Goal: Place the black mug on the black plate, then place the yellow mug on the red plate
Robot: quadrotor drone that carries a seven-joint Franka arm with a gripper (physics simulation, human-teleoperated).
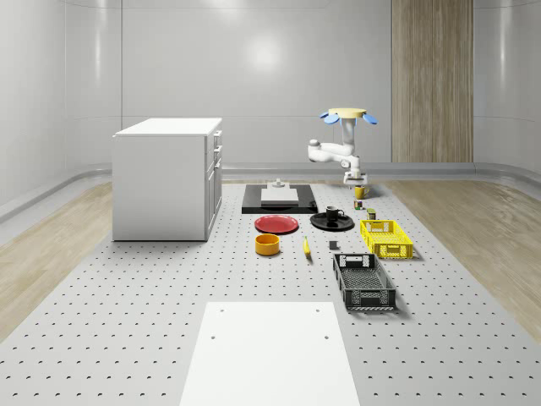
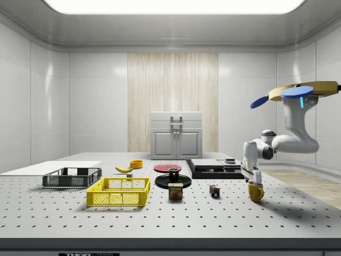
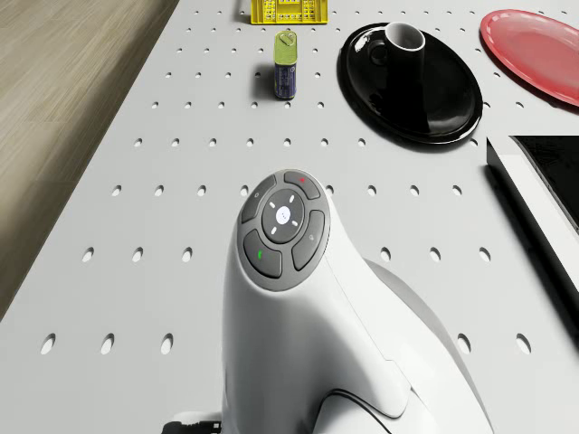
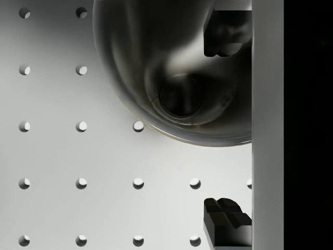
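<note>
The yellow mug stands upright on the table, behind the black plate in the whole-scene view. My gripper hangs straight down just over it, open. In the wrist view one finger sits over the yellow mug opening and the other outside its wall, with the gripper astride the rim. The black mug stands on the black plate. The red plate lies bare beside it. The drone hovers above the yellow mug.
A can and a small cube stand near the black plate. A yellow basket, a black basket, a banana and a yellow bowl lie nearer the front. A black slab and a white cabinet stand behind.
</note>
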